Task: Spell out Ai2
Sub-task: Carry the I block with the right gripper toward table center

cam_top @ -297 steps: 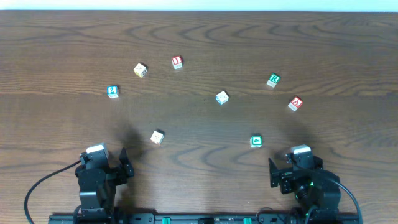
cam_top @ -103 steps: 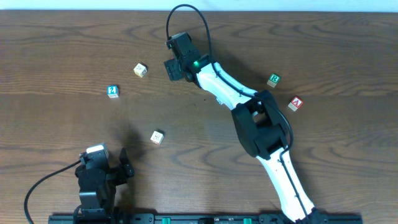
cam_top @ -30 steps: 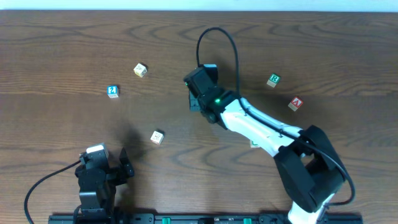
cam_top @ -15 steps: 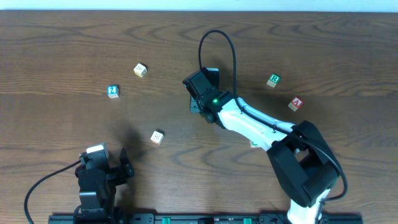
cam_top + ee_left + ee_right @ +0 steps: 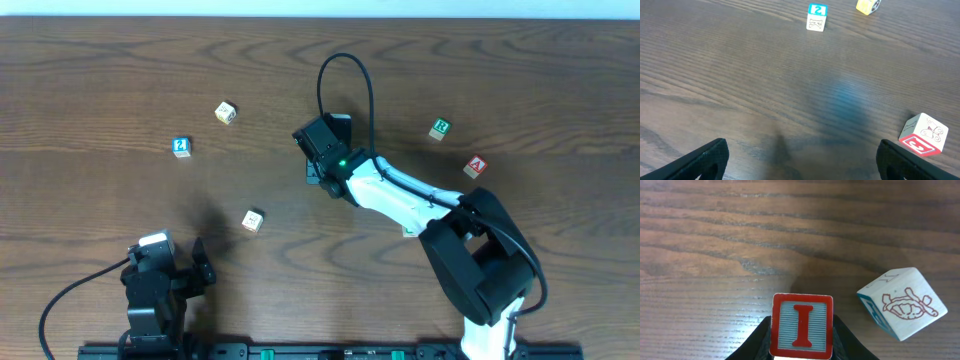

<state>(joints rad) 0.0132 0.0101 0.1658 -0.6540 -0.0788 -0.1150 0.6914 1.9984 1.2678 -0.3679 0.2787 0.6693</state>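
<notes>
The red-edged "I" cube (image 5: 802, 326) is clamped between my right gripper's (image 5: 802, 339) two fingers, its letter face toward the wrist camera. In the overhead view that gripper (image 5: 318, 163) is over the middle of the table and hides the cube. The red "A" cube (image 5: 476, 166) lies far to the right. The blue-edged "2" cube (image 5: 181, 146) lies at the left and also shows in the left wrist view (image 5: 816, 16). My left gripper (image 5: 802, 162) is open and empty at the near left edge (image 5: 168, 258).
A pale blue-and-white cube (image 5: 901, 309) lies just right of the held cube. The green "R" cube (image 5: 440, 128) is at the back right. A yellowish cube (image 5: 226, 112) and a red-and-white cube (image 5: 252, 220) lie on the left half. The right arm covers the centre-right.
Since the earliest frames the right arm reached the back, took the "I" cube and brought it to the middle. Over the last second it only shifted slightly. The left arm stayed still.
</notes>
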